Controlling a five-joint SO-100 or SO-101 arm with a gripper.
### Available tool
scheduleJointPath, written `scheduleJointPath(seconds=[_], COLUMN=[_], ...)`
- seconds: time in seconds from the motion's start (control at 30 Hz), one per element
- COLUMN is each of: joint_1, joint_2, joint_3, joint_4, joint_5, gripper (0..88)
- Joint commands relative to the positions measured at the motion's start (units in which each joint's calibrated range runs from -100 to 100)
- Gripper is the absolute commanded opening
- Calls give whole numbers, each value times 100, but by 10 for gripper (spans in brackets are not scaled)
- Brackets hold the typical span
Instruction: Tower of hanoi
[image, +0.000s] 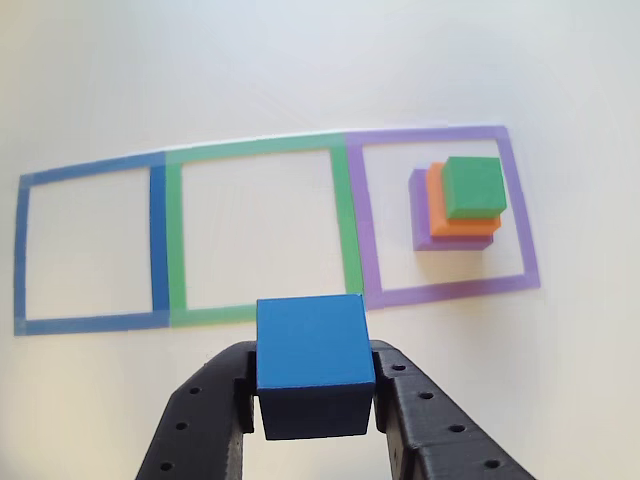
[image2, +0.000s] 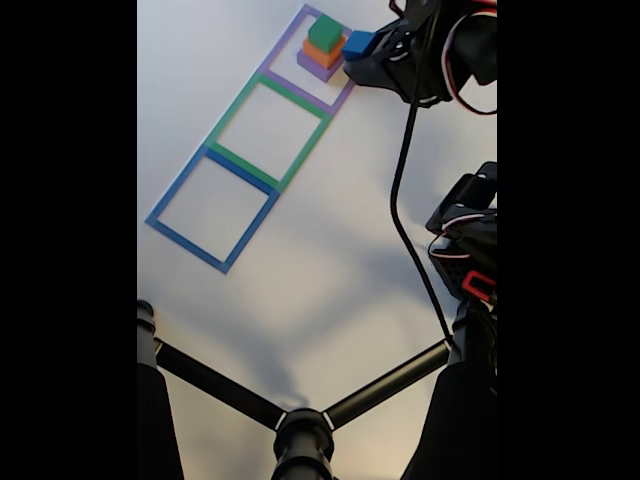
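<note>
White table (image: 300, 60); three taped squares; gripper (image: 315, 395) pinching blue cube (image: 313, 355); stack (image: 458, 205) in purple square (image: 520, 230); probably goes on top: centre over green cube (image: 473, 187), lower level

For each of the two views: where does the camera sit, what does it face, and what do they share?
Other view: rides behind the gripper, facing forward over the blue cube it holds toward three taped squares.
Fixed view: stands off the blue square's end, looking down along the row; arm at top right.
Shared: blue cube, green-orange-purple stack in the purple square.
</note>
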Motion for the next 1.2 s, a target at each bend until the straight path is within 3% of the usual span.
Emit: scheduleJointPath(seconds=[0.0,0.23,0.63,0.9,1.17], joint_1=[117,-28,-241,-363,-493], joint_2=[-572,-988,-251,1415,3178], joint_3=[1539,3974,7200,8063,7927], joint_4=[-1115,-3357,-8553,-11564,-13272], joint_5=[0,0,0,0,0], gripper=[39,40,40,40,40])
